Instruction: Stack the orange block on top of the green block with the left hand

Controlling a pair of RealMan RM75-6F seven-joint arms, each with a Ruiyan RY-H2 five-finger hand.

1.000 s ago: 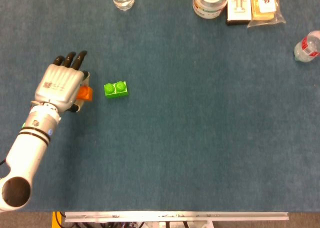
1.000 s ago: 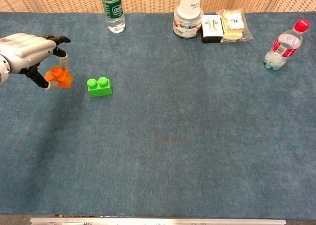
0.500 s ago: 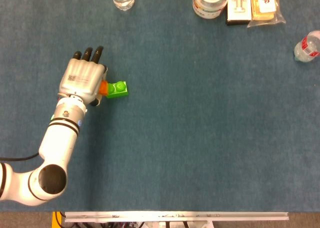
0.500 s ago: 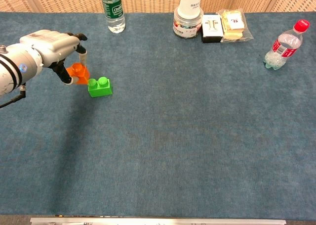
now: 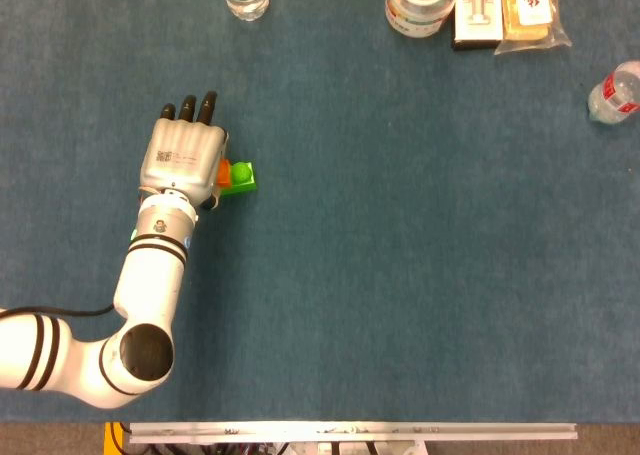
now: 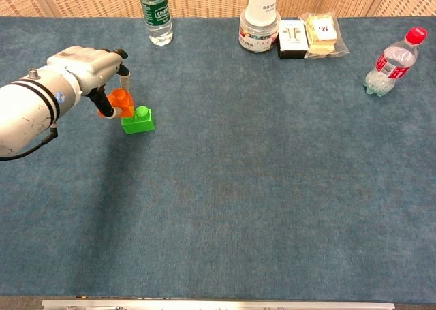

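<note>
Small orange block (image 6: 123,102) held over left stud of green two-stud block (image 6: 139,120), green block flat on table

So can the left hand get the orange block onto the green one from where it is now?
Probably yes: the left hand holds the orange block right over the green block's left end, with nothing between.

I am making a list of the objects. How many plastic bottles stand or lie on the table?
2. One bottle with a green label stands at the far edge, left of centre. One bottle with a red cap is at the far right, upright. The far edge crops the view, so others may be hidden.
</note>
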